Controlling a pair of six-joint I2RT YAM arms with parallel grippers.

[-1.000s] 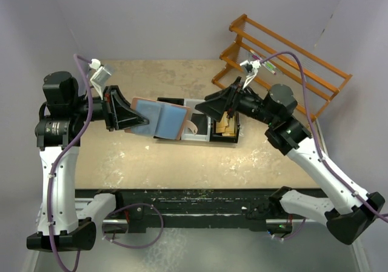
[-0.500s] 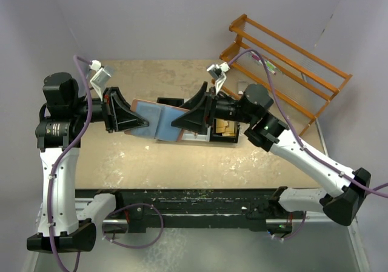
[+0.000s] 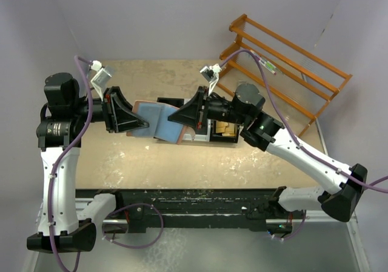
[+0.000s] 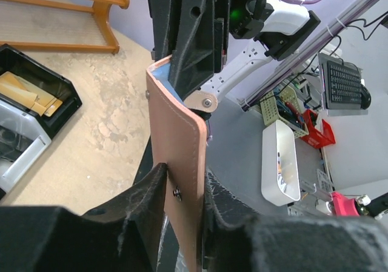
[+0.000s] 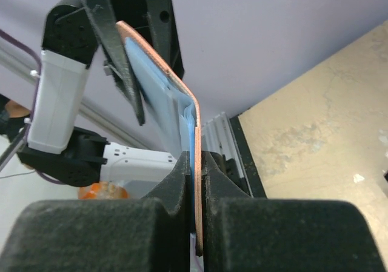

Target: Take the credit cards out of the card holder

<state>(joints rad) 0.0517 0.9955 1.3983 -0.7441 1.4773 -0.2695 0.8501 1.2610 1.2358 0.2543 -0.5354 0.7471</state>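
Reddish-brown holder aloft above table, spread between left end effector and right end effector. Plain only from left wrist: clamped on one leather flap. Plain only from right wrist: shut tight on the blue-lined edge.

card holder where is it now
Top view, left of centre: the card holder is held open between the left gripper and right gripper, beside the black tray.
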